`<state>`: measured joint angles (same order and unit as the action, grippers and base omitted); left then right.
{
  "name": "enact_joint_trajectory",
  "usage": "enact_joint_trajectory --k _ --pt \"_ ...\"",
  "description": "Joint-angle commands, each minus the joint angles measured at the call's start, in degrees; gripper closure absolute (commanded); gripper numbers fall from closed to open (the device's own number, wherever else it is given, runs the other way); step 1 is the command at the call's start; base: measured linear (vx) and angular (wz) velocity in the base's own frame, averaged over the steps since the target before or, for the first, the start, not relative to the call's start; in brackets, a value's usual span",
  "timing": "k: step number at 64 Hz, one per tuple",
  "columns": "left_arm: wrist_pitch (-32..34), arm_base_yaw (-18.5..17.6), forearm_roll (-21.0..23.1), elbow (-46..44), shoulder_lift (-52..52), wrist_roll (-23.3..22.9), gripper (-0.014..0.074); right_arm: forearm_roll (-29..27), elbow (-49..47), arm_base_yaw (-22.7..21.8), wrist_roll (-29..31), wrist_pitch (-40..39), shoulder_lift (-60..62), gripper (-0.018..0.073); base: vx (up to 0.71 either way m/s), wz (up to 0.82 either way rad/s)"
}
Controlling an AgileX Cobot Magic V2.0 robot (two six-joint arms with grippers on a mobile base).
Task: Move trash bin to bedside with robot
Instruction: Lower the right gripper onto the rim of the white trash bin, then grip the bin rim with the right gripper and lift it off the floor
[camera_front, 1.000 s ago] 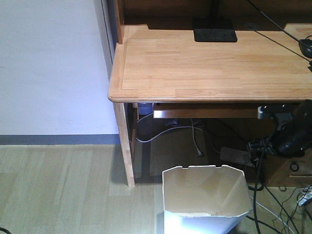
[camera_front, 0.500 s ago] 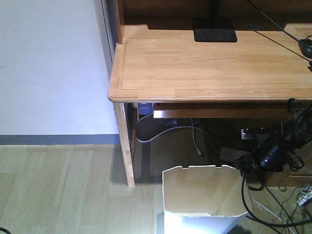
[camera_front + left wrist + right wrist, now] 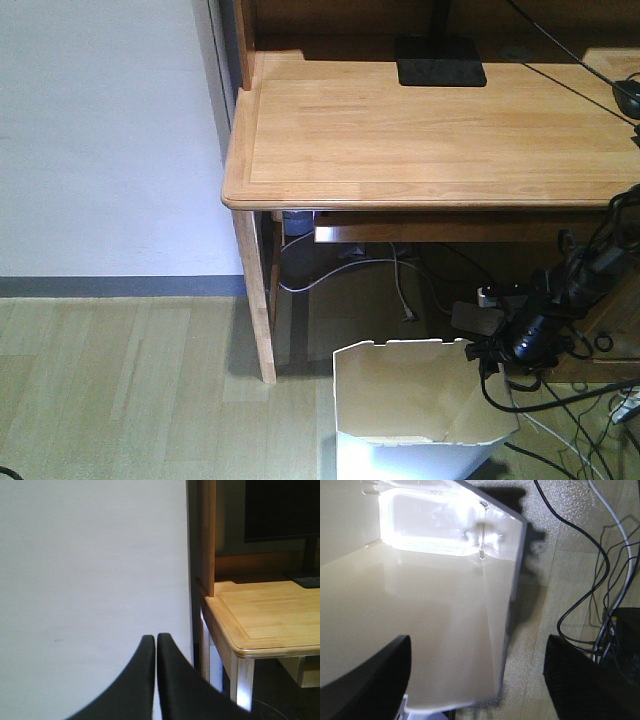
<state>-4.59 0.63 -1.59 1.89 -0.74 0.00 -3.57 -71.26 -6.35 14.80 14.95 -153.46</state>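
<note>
Front: trash bin (image 3: 415, 400) on the floor (image 3: 130, 380) before the tabletop (image 3: 430, 130), right arm (image 3: 545, 320) at its far-right rim. Left wrist: left tool (image 3: 155, 637) closed — facing a wall (image 3: 90, 555). Right wrist: right tool (image 3: 477, 645) open — 2 fingers (image 3: 365, 680) either side of the bin's side.

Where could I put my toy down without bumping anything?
The desk top is bare from its front edge back to the black stand. The floor between the wall and the desk leg is bare too. Crowded: cables and the robot arm beside the trash bin.
</note>
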Motion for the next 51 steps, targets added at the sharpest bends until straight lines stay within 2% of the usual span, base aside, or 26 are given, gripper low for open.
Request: enact_joint_trajectory --k 1,11,30,38,45,51 --pt "4.27 -0.35 0.54 0.67 -0.84 -0.79 0.0603 0.34 -3.62 -1.41 0.74 0.65 0.16 0.0033 0.0 0.0" --pt "4.27 -0.35 0.54 0.67 -0.84 -0.79 0.0603 0.39 -9.17 -3.43 2.04 4.04 -4.62 0.0033 0.0 0.0" --pt "4.27 -0.35 0.54 0.67 -0.84 -0.79 0.0603 -0.06 -17.8 -3.56 2.8 6.0 -12.55 0.0033 0.0 0.0" --pt "4.27 -0.35 0.54 0.67 -0.84 -0.79 0.0603 -0.06 -22.88 -3.56 2.8 9.46 -15.95 0.0052 0.0 0.0" --pt "4.27 -0.35 0.54 0.67 -0.84 -0.79 0.0603 -0.52 -26.99 -3.56 2.8 13.47 -18.68 0.0146 0.0 0.0" --pt "4.27 -0.35 0.54 0.67 -0.84 -0.79 0.0603 -2.48 -30.34 -3.56 3.0 16.81 -20.44 0.0331 0.0 0.0"
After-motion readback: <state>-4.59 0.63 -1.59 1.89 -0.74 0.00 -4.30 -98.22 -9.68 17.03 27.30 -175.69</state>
